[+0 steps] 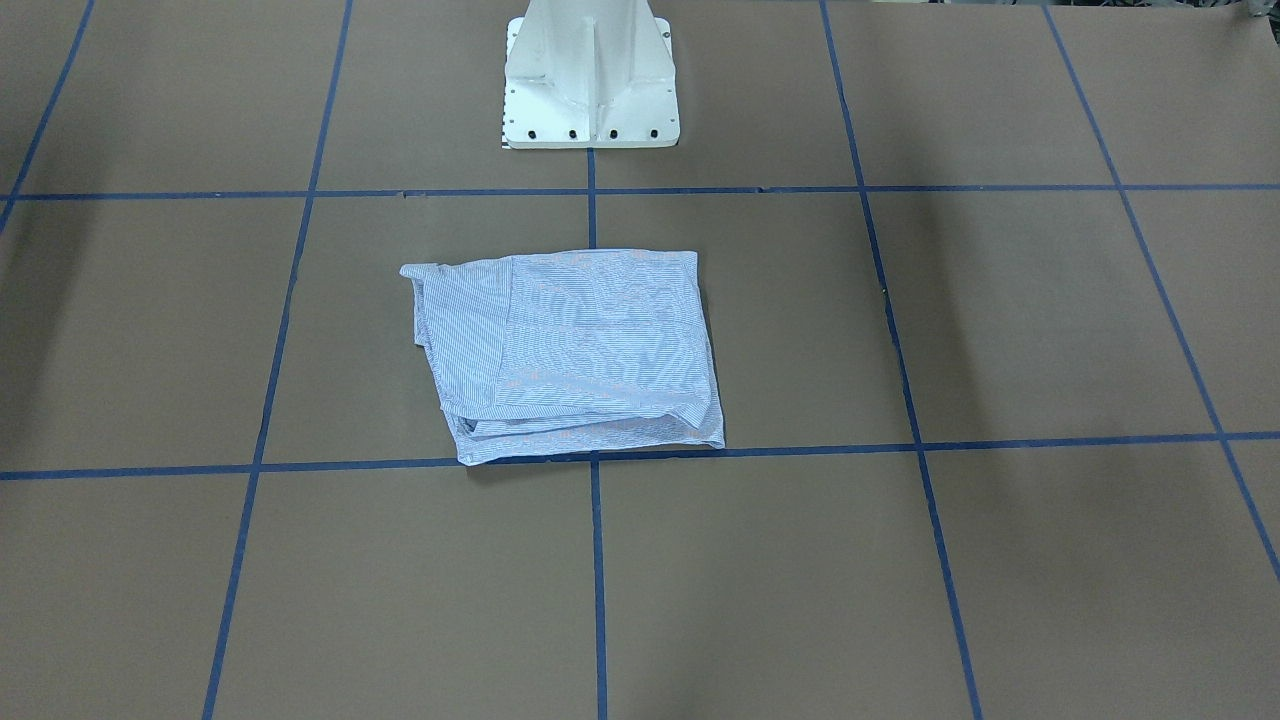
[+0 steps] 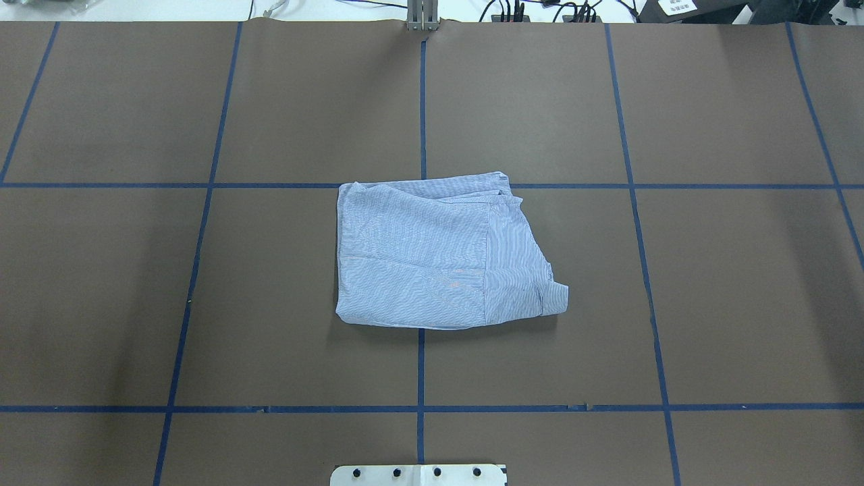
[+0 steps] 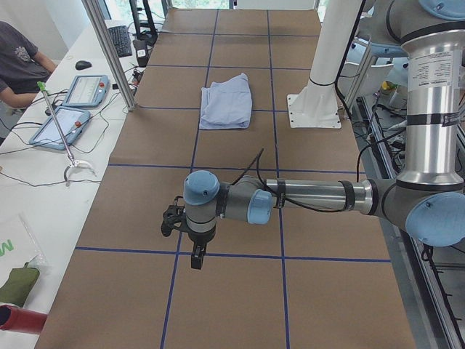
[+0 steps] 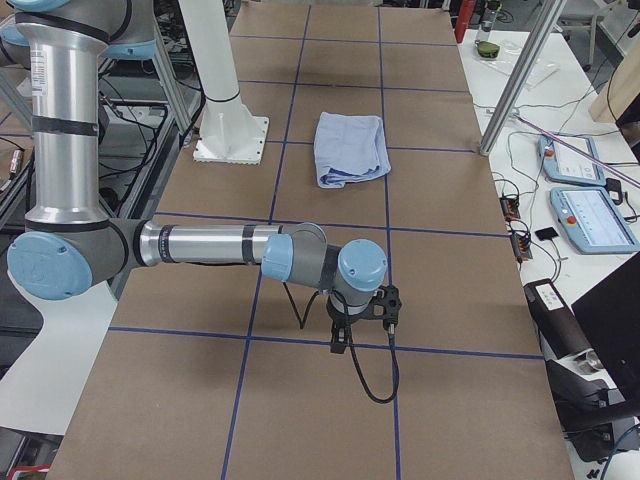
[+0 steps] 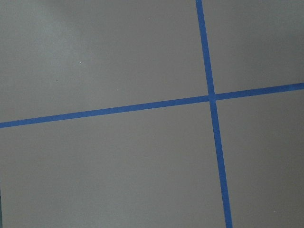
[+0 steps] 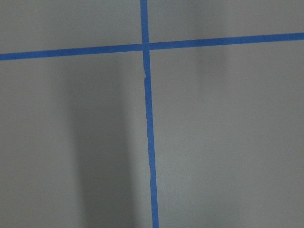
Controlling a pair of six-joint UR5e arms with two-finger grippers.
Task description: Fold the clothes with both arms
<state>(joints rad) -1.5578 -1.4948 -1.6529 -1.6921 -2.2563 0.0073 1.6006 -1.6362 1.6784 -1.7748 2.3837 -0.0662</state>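
Midway along the desk (image 2: 202,304), just in front of my white pedestal (image 1: 590,80), lies the blue-and-white striped shirt (image 2: 439,253). It is folded into a rough rectangle of several layers and rests flat on the brown surface. It straddles the centre line of the blue tape grid (image 2: 422,101), and its far edge touches a cross line. One small folded piece pokes out at its near right corner, and loose layered edges show along its far side.

Neither of my arms is near it. My left arm (image 3: 312,196) stretches out low over the left end of the desk, well apart from the shirt. My left tool (image 3: 195,256) points straight down above a tape line, with nothing under it but bare desk. My right arm (image 4: 200,243) mirrors this at the right end, my right tool (image 4: 340,340) hanging over another tape line with its black cable looping beside it. Both tools show only from the side, so I cannot tell whether either is open or closed. Both wrist cameras see only brown desk and a crossing of blue tape.
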